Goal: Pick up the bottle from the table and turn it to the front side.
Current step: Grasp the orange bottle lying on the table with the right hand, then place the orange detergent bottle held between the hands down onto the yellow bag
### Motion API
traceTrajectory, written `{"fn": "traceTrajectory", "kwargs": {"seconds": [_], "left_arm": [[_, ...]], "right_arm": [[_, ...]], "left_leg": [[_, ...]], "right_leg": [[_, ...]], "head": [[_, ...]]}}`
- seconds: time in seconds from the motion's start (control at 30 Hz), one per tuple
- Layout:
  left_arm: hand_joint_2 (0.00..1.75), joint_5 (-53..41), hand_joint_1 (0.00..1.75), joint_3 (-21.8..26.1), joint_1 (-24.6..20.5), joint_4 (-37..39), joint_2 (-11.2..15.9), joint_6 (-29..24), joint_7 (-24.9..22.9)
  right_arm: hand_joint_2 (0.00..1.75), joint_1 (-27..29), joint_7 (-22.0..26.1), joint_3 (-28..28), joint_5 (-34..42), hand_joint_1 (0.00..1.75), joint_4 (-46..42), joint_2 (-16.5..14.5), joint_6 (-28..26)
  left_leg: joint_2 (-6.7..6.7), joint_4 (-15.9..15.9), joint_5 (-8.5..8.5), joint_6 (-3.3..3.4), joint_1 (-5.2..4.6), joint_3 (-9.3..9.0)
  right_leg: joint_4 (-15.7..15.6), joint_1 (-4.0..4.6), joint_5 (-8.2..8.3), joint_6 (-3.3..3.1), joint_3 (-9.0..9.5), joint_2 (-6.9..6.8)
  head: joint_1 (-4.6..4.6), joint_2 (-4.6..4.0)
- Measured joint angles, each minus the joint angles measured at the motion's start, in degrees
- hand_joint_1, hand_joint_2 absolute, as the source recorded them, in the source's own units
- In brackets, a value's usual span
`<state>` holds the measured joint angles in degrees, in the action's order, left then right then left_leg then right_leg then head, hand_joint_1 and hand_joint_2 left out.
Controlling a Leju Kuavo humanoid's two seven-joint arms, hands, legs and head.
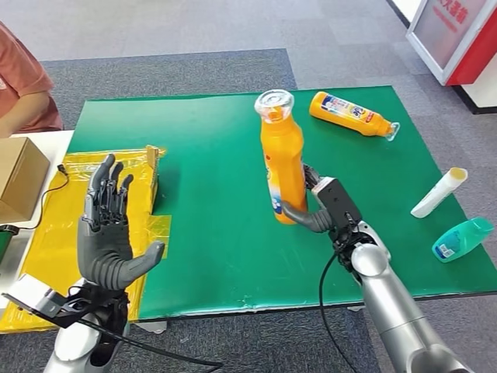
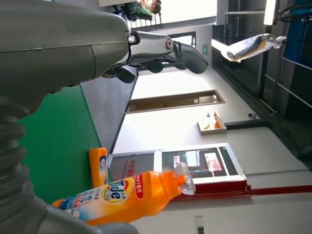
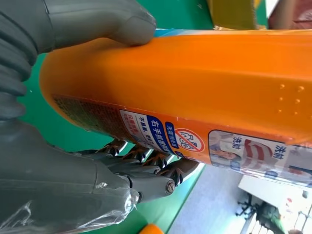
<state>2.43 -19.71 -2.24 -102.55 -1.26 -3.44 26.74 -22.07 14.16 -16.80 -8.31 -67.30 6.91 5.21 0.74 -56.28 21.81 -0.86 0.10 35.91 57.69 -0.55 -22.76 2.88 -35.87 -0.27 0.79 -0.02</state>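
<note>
The right hand (image 1: 319,203) grips the orange bottle (image 1: 281,159) near its base, upright above the green surface (image 1: 223,233). The left hand (image 1: 109,233) is open, holding nothing. The turning step seems to be in hand; next the label must face front.

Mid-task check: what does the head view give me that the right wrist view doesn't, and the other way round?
Head view alone: the open left hand raised over the yellow bags, a second orange bottle lying on the green mat, plus a white tube and a teal bottle. Right wrist view alone: the back label's fine print and the fingers under it. Both: the right hand gripping the held bottle.
</note>
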Motion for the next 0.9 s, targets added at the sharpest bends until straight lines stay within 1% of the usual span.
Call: {"fn": "traceTrajectory", "kwargs": {"seconds": [0.23,0.3,0.4,0.5,0.67,0.77,0.83,0.9], "left_arm": [[1.75,0.8,0.0,0.04,0.09,0.0,0.08,-0.43,0.17],[1.75,2.56,0.0,0.19,0.31,0.02,0.08,-0.31,0.17],[1.75,6.71,0.0,0.61,0.29,0.2,0.1,1.77,-0.4],[1.75,8.84,0.0,1.1,-0.68,0.63,0.17,3.98,-1.56],[1.75,7.84,0.0,1.35,-3.76,2.48,0.45,6.37,-5.34],[1.75,9.14,0.0,0.74,-5.23,4.24,0.33,8.26,-6.33],[1.75,10.13,0.0,0.25,-5.72,4.82,0.3,9.17,-6.54],[1.75,10.54,0.0,0.12,-5.83,4.93,0.3,9.44,-6.6]], "right_arm": [[1.75,1.96,0.45,2.58,1.57,1.75,-3.06,-0.61,-0.29],[1.75,3.09,1.52,3.39,2.72,1.75,-4.7,-1.13,-0.87],[1.75,5.49,4.31,3.96,2.11,1.75,-8.55,-2.42,-2.77],[1.75,8.01,7.11,3.72,-1.21,1.75,-12.45,-4.4,-6.07],[1.75,11.3,9.93,1.32,-8.33,1.75,-17.33,-7.78,-14.72],[1.75,12.28,12.24,-0.76,-11.62,1.75,-18.86,-9.47,-19.6],[1.75,12.5,13.13,-1.74,-13.12,1.75,-19.29,-10.05,-21.56],[1.75,12.54,13.3,-1.97,-13.47,1.75,-19.37,-10.16,-21.93]], "left_leg": [[0.0,0.0,-0.01,0.02,0.0,0.0],[0.0,0.0,-0.01,0.02,0.0,0.0],[0.0,0.0,-0.01,0.01,0.0,0.01],[0.01,0.0,0.0,-0.01,0.01,0.02],[0.01,0.01,0.0,-0.02,0.01,0.02],[0.01,0.01,0.0,-0.02,0.01,0.02],[0.01,0.01,0.0,-0.02,0.0,0.02],[0.01,0.01,0.0,-0.02,0.0,0.02]], "right_leg": [[0.0,0.0,0.01,0.01,0.0,-0.01],[0.0,0.0,0.01,0.01,-0.01,-0.01],[0.0,0.0,-0.01,-0.01,-0.04,0.0],[0.0,0.02,-0.04,-0.04,-0.06,0.0],[0.01,0.02,-0.05,-0.06,-0.07,0.01],[0.0,0.01,-0.03,-0.05,-0.08,0.01],[0.0,0.01,-0.03,-0.05,-0.08,0.01],[0.0,0.01,-0.03,-0.05,-0.08,0.01]], "head": [[0.01,0.0],[0.01,0.0],[0.0,0.0],[-0.01,0.0],[-0.01,0.0],[-0.01,0.0],[-0.01,0.0],[-0.02,0.0]]}}
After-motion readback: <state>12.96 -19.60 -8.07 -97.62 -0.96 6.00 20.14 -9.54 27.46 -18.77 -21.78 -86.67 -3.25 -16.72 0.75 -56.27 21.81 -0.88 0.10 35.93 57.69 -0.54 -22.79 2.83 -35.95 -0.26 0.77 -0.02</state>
